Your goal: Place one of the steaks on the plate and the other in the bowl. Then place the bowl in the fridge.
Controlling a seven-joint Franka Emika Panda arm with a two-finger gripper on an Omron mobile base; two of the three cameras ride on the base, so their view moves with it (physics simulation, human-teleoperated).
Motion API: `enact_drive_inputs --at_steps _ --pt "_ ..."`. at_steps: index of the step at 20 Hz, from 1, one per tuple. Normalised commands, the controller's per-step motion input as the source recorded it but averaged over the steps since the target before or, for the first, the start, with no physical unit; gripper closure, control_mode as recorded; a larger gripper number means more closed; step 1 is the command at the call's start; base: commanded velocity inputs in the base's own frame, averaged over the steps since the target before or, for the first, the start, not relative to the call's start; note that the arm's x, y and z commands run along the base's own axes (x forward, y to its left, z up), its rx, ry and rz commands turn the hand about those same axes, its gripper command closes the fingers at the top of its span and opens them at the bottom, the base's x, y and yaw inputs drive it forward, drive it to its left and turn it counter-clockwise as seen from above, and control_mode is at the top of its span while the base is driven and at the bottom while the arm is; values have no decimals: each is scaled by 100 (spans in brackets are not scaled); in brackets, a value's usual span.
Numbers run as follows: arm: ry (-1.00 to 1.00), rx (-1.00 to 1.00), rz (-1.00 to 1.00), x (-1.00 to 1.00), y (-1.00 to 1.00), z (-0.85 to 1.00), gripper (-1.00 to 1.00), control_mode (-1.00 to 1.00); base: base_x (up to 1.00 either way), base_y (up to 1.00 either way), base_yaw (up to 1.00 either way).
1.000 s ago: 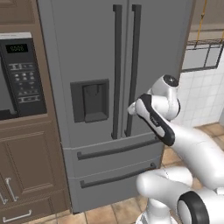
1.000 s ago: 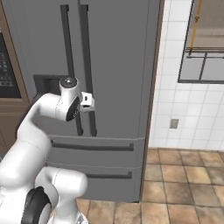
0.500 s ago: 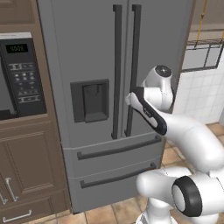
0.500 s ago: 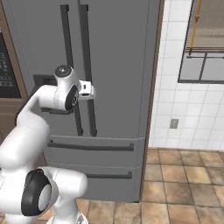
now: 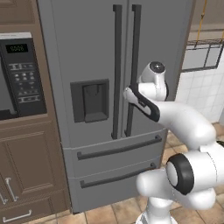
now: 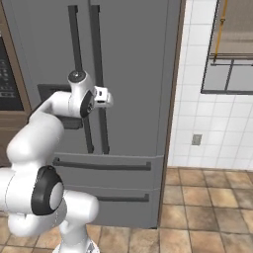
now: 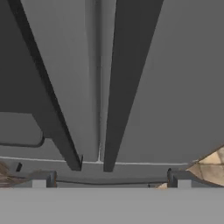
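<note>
The tall grey fridge (image 5: pixel 87 52) stands right in front of me with all its doors shut. My gripper (image 6: pixel 105 97) is open and empty. It is raised close to the two dark vertical handles (image 5: pixel 133 65) at the seam between the upper doors. In the hand view the fingertips (image 7: pixel 39 183) stand wide apart below the right-hand handle (image 7: pixel 127 78) and the left-hand handle (image 7: pixel 43 87). Whether they touch a handle I cannot tell. The dark dispenser recess (image 5: pixel 89 99) sits left of the handles. The steaks, the plate and the bowl are out of view.
A black microwave panel (image 5: pixel 17 74) is set in brown wood cabinets (image 5: pixel 30 162) left of the fridge. Two drawers with horizontal handles (image 5: pixel 118 148) run below the doors. A white tiled wall (image 6: pixel 197 113), a window (image 6: pixel 232 69) and open tile floor (image 6: pixel 207 207) lie to the right.
The arm has reached up and forward, bringing the hand closer to the fridge's vertical handles. The gripper has stayed open. The fridge doors have not moved.
</note>
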Motion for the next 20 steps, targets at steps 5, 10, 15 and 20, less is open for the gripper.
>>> enact_drive_inputs --at_steps 5,10,15,20 --pt "-15 2 0 67 0 -20 -100 -100 0 0 0" --pt "-1 0 0 69 -8 -4 -100 -100 0 0 0" --pt "1 0 0 66 -3 0 -100 -100 0 0 0" --pt "-7 0 0 41 0 -6 -100 -100 0 0 0"
